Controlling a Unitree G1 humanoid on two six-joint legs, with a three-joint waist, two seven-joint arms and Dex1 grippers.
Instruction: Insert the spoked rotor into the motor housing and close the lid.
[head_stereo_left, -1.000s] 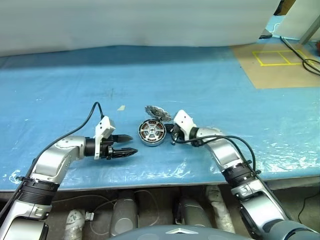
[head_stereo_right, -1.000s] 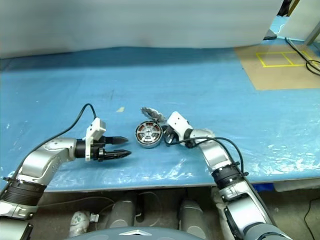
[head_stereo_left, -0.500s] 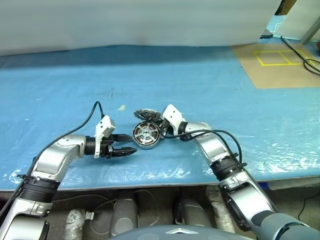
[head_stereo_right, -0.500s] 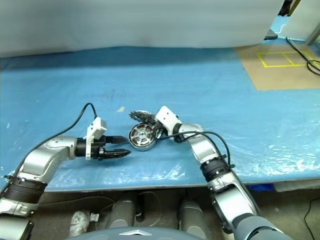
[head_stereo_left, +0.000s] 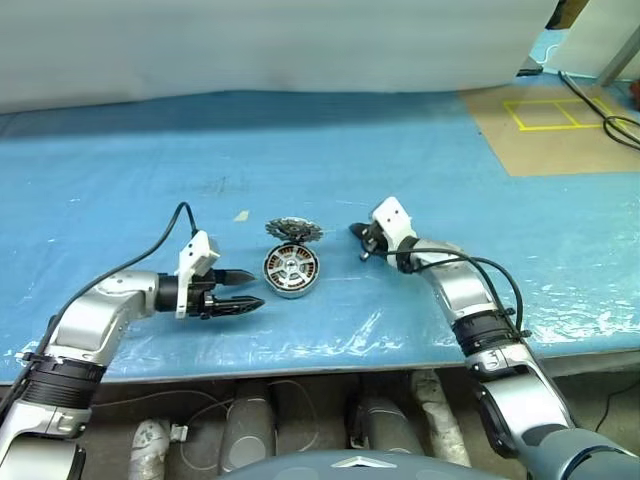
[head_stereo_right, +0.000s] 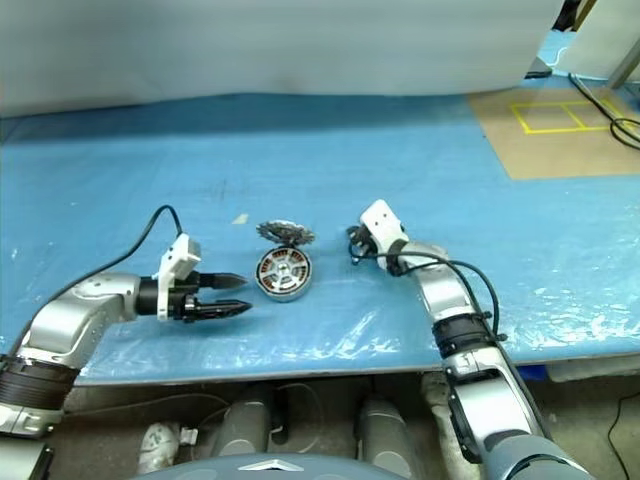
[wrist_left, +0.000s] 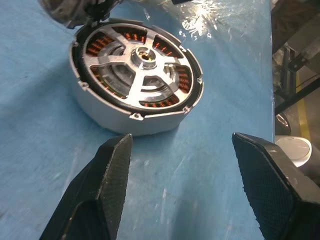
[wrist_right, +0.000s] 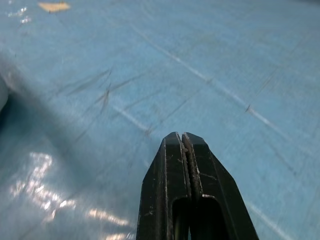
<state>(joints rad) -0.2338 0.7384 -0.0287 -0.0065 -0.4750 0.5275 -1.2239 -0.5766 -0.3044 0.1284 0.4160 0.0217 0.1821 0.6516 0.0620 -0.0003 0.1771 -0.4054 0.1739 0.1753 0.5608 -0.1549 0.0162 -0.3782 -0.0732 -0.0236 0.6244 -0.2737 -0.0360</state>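
The left gripper (head_stereo_left: 243, 288) has its fingers apart and holds nothing. Just beyond its tips, the motor housing (head_stereo_left: 290, 272) lies on the blue counter (head_stereo_left: 420, 180) with the spoked rotor (wrist_left: 140, 62) seated inside. The lid (head_stereo_left: 292, 230) stands open at its far edge. The right gripper (head_stereo_left: 355, 231), fingers pressed together and empty, is well apart from the housing.

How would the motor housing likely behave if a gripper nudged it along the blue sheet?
The housing looks like solid metal packed with copper coils, so probably heavy for its size. Lying flat, it should slide, not roll. The raised lid at its edge might swing or drop.
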